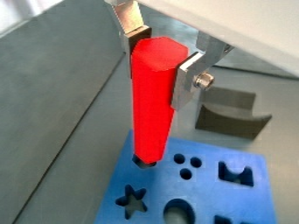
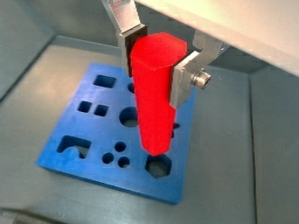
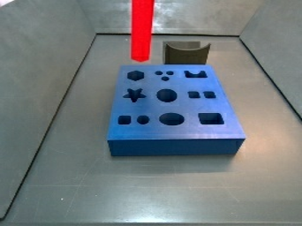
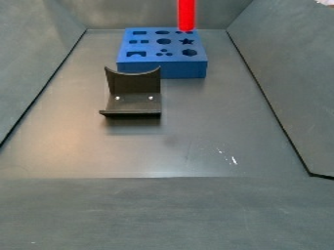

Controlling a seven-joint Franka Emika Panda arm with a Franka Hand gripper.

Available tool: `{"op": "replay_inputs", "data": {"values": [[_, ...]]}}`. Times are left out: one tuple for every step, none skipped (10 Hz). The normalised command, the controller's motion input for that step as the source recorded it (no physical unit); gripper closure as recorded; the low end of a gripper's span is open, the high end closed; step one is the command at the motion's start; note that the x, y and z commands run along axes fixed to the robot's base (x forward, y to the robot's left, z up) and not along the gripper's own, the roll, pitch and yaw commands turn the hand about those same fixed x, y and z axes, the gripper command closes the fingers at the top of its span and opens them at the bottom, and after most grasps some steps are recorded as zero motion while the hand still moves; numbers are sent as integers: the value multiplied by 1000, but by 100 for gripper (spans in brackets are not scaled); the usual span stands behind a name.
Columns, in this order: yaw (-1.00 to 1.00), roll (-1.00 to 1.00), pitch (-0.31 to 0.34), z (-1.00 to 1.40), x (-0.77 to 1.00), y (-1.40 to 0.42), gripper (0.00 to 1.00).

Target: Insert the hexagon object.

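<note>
We see the hexagon object (image 1: 153, 98) hanging upright over the blue block (image 2: 87, 131), a bright red glossy rod pinched near its upper end between the silver fingers (image 1: 187, 77) of the gripper (image 2: 158, 54). In both wrist views its lower tip sits at a hexagonal hole (image 2: 158, 164) near one corner of the block; whether it has entered the hole we cannot tell. In a side view the rod (image 3: 141, 26) rises out of the picture above the far left corner of the block (image 3: 171, 110), and in a side view (image 4: 187, 13) it stands over the block's far edge. The block (image 4: 163, 51) lies flat on the grey floor (image 4: 170, 137), its top cut with holes of many shapes, a star (image 3: 134, 94) among them. The dark grey curved piece (image 3: 185, 52) rests on the floor just behind the block, apart from the rod.
</note>
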Motion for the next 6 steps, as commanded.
{"op": "replay_inputs", "data": {"values": [[-329, -199, -257, -417, -257, 360, 100], [-109, -159, -301, -417, -123, 260, 100], [-100, -94, -221, -363, -51, 174, 100], [-71, -33, -164, -331, -34, 137, 100], [0, -10, -104, -251, -37, 83, 100], [0, 0, 0, -80, 0, 0, 100]]}}
